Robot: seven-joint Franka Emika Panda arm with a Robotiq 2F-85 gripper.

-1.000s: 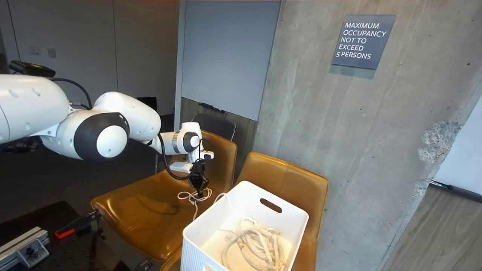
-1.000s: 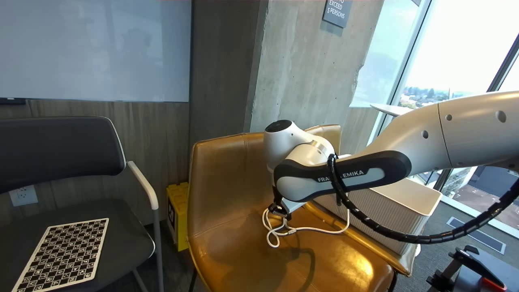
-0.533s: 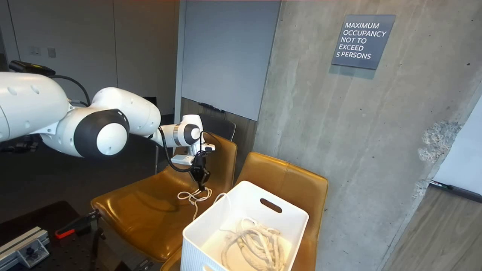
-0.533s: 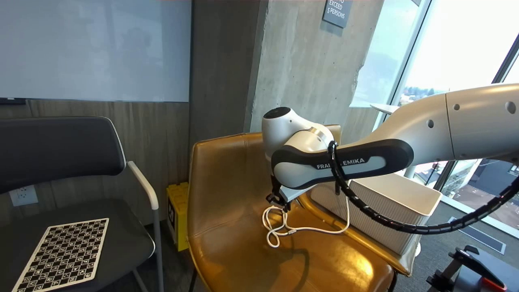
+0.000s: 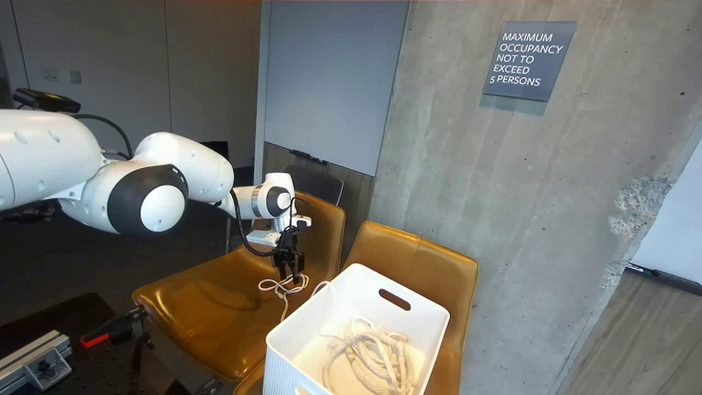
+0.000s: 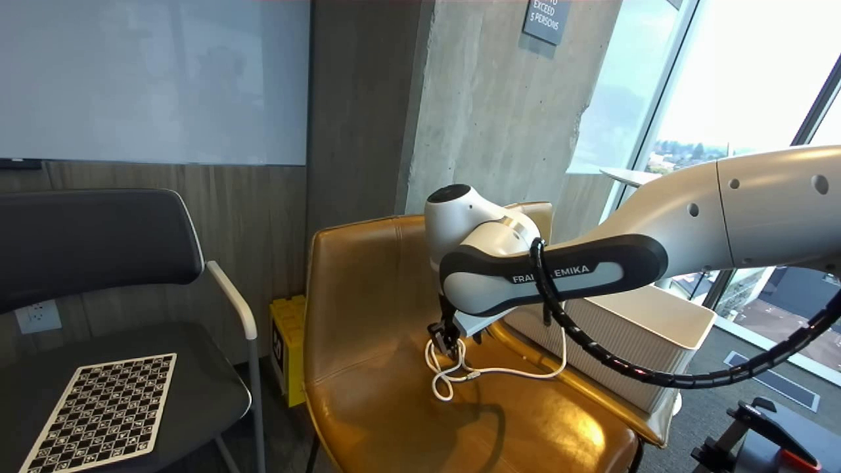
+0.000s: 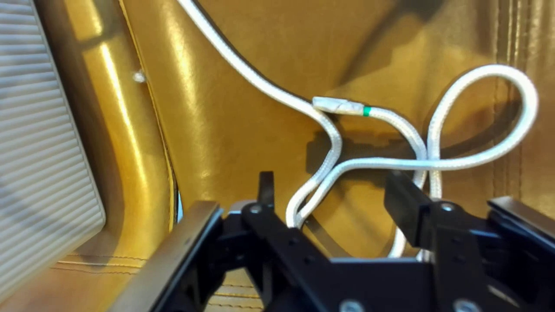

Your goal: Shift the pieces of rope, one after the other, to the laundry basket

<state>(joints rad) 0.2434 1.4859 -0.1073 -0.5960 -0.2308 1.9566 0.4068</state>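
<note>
White braided rope (image 7: pixel 368 163), looped on a tan leather chair (image 6: pixel 407 420), trails over the rim of a white rectangular plastic basket (image 5: pixel 351 282); black metal gripper (image 7: pixel 333 188) has jaws spread, likely to straddle strands.

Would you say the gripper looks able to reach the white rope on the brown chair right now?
Most likely yes: the gripper stands open over the white rope, with nothing visible in its way.

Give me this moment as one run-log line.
gripper: open, over white rope, contact unclear | white rope: looped on tan chair, one length leading over into laundry basket | laundry basket: coiled rope inside
</note>
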